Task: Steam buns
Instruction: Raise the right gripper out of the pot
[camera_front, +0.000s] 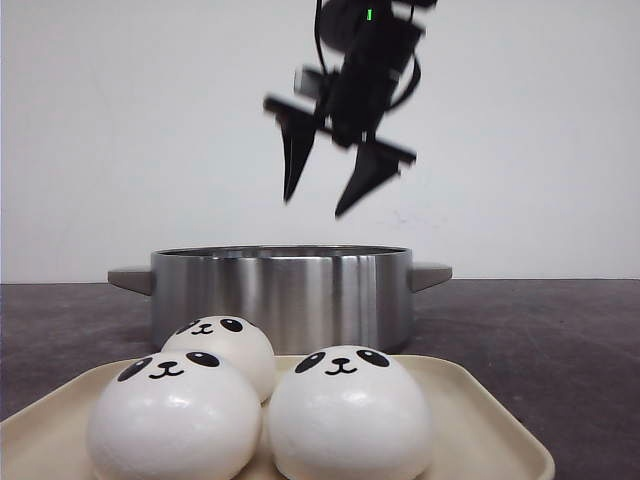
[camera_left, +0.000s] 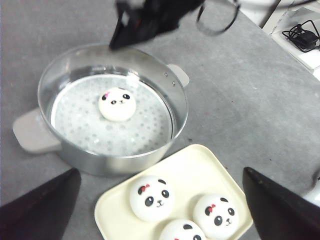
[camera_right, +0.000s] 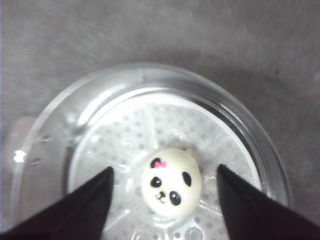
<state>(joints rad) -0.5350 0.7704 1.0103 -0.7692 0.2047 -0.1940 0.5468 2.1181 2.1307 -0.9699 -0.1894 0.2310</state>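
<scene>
White bun (camera_right: 171, 182) upright in pot (camera_left: 177, 107), face up; right hand (camera_front: 325, 190) open above.

grey table (camera_left: 240, 95) bearing pot (camera_left: 172, 107), tray (camera_left: 200, 160)

R gripper (camera_front: 322, 193) raised, spread, L gripper (camera_left: 160, 200) spread

In the front view the steel pot (camera_front: 280, 295) has its wall hiding its whole inside, so the bun in the pot (camera_left: 117, 103) shows only in the wrist views. The cream tray (camera_front: 470, 420) is cut off by the lower edge, as are the undersides of the two front buns (camera_front: 348, 412); the rear bun (camera_front: 222, 342) is half hidden behind them. Above the pot the right gripper (camera_front: 325, 190) is smeared by blur. In the left wrist view the nearest tray bun (camera_left: 182, 231) is cropped, and the left gripper (camera_left: 160, 210) shows only two dark finger ends.
</scene>
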